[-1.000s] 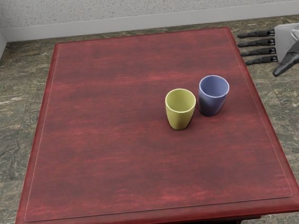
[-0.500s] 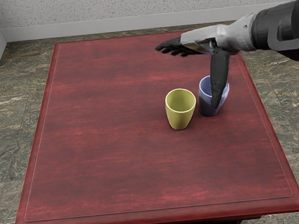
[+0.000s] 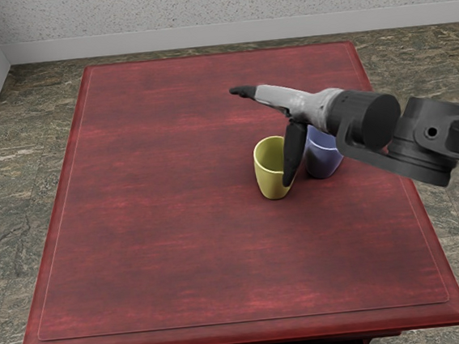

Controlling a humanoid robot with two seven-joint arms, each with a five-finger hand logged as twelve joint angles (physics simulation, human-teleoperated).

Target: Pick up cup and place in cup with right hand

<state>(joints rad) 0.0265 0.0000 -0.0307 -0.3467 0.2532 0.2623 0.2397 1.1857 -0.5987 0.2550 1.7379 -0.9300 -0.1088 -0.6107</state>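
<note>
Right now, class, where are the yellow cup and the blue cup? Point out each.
Yellow cup (image 3: 270,183): head view, on its outer wall.
Blue cup (image 3: 324,162): head view, on its outer wall.

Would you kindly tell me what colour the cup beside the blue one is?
The cup is yellow, as the head view shows.

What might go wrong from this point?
The thumb of the robot's right hand overlaps the rim of the yellow tapered cup in this view; if it is that low, it could knock the cup over. The blue tapered cup stands close beside it, partly hidden by the arm, so a sideways sweep might tip that one too. The fingers hold nothing, and a poor grip could let a cup slip.
</note>
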